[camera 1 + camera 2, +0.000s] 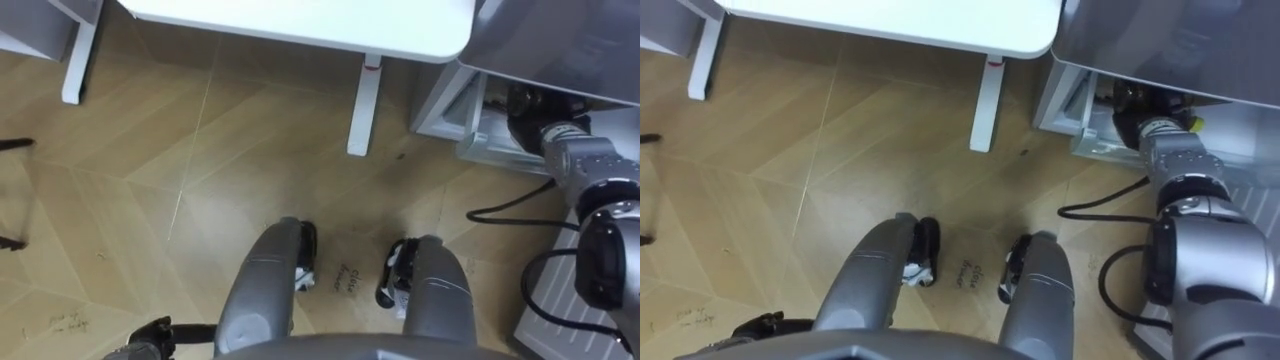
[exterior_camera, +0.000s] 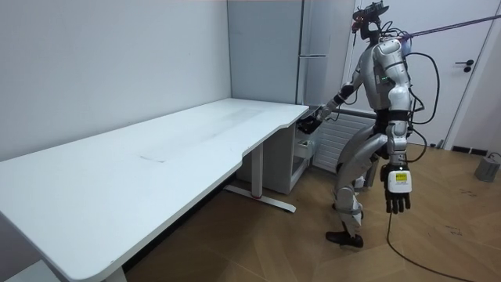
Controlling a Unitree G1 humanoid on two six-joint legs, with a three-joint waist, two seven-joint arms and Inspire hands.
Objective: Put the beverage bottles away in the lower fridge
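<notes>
I stand on the wooden floor at the end of a white desk (image 2: 156,164), facing a tall grey fridge (image 2: 266,47). My right arm reaches forward to the fridge's lower part. My right hand (image 1: 530,105) is dark and sits in a white-framed opening (image 1: 440,100) under the grey fridge front (image 1: 560,40); its fingers are hidden there. In the room view the right hand (image 2: 309,123) is level with the desk's corner. My left hand (image 2: 397,196) hangs at my side with straight fingers, holding nothing, and appears at the lower left as the left hand (image 1: 150,335).
The desk's top (image 1: 300,20) crosses the upper edge, with its white leg (image 1: 365,105) just left of the fridge opening. A closed white door (image 2: 462,70) and a small grey bin (image 2: 489,167) are behind me. Open floor lies to my left.
</notes>
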